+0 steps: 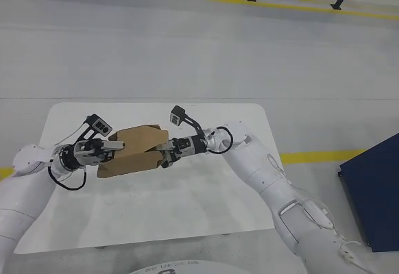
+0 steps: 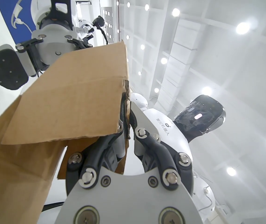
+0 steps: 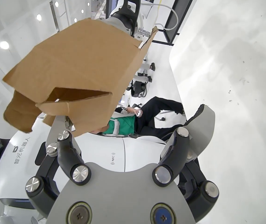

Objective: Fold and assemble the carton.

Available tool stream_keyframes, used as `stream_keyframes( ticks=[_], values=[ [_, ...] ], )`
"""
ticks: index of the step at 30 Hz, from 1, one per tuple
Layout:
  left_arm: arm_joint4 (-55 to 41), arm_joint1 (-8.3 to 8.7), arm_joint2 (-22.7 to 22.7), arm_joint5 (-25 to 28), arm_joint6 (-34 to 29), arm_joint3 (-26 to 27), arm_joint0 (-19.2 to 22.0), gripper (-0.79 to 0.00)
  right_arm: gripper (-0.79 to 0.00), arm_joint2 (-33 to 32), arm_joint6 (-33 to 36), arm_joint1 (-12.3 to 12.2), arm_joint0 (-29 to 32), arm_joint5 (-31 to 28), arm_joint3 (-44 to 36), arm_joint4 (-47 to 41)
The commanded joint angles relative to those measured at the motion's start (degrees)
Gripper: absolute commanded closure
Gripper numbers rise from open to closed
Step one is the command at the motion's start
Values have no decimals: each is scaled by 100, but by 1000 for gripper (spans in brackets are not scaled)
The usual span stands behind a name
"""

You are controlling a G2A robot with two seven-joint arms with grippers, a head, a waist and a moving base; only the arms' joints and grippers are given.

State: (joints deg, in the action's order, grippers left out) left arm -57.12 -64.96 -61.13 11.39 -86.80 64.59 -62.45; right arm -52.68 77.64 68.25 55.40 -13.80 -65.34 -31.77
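A brown carton (image 1: 134, 147), partly folded with loose flaps, hangs above the white table (image 1: 186, 205) between my two arms. My left gripper (image 1: 112, 147) holds its left end. In the left wrist view that gripper (image 2: 127, 117) is shut on a wall edge of the carton (image 2: 77, 94). My right gripper (image 1: 164, 156) is at the carton's right end. In the right wrist view it (image 3: 130, 117) stands open: one finger (image 3: 60, 127) lies under a flap of the carton (image 3: 81, 59), the other finger (image 3: 200, 122) stands far off it.
The table's top around the carton is bare, with rounded corners and a front edge near my body. A dark blue block (image 1: 384, 185) stands on the floor to the right, beyond a yellow floor line (image 1: 316, 156).
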Motion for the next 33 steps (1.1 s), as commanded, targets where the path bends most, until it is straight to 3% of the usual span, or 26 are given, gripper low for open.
stream_keyframes(
  ticks=[1,24,33],
  values=[
    [51,-17,38,10,34,6,17,0,-785,105,-95,28,-44,81,-2,124],
    [102,-134,366,-392,-120,53,63,0,-785,590,-691,293,-480,534,488,334],
    [470,-106,210,-35,75,-10,103,0,-785,554,-575,287,-483,529,480,416]
  ],
)
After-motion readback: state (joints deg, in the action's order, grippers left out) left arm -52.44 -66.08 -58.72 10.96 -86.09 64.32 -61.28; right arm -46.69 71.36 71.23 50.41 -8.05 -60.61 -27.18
